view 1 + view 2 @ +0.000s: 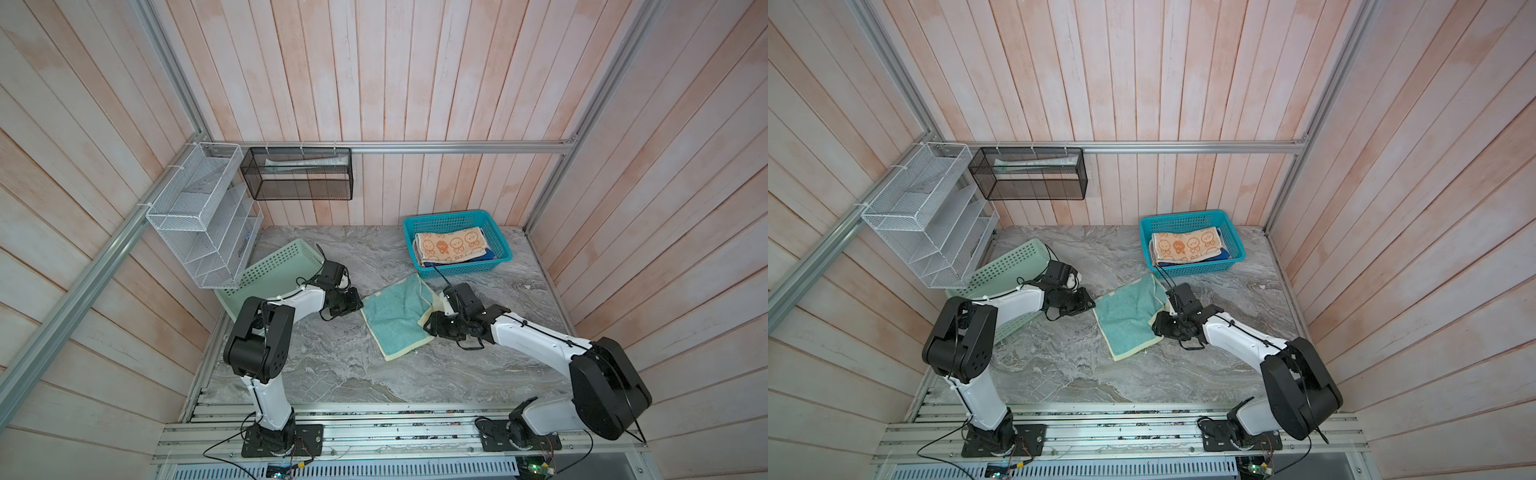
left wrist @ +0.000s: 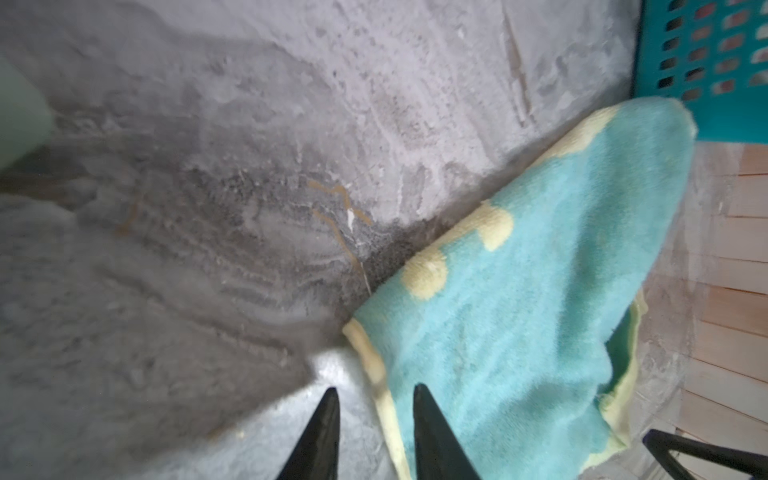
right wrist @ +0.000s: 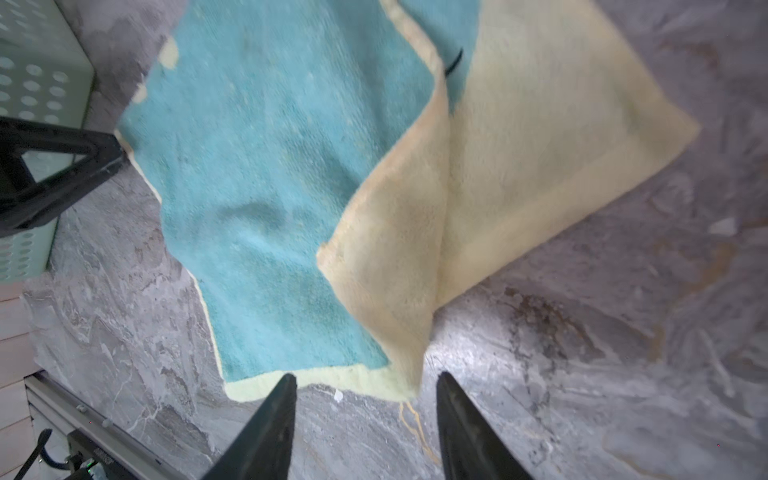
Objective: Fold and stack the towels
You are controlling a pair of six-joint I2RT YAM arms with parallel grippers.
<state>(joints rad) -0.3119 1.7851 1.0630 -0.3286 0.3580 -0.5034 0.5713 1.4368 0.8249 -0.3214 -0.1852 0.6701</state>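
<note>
The table [image 1: 374,374], a grey marble-patterned slab, was seen at the lower centre of both top views. It was enclosed on three sides by walls [image 1: 415,83] of pale, pink-washed planks, which were framed with aluminium rails [image 1: 457,146]. A white wire rack [image 1: 199,216] and a black mesh basket [image 1: 297,174] were hung above the table's upper left corner. A mint basket [image 1: 274,270] was tilted at the table's left edge. A teal basket [image 1: 453,216] was placed at the table's upper right. In it a folded cartoon towel [image 1: 451,245] was laid on a blue towel [image 1: 488,254].

The yellow towel [image 1: 395,316] was spread at the table's centre, teal face up. Its right corner was folded back, so that the yellow underside was shown.

The left gripper [image 2: 374,390] was positioned at the towel's left corner. Its jaws were parted a little and nothing was held between them. The right gripper [image 3: 365,376] was positioned at the towel's right edge. Its jaws were parted widely and were empty, with the tips just short of the folded flap.
</note>
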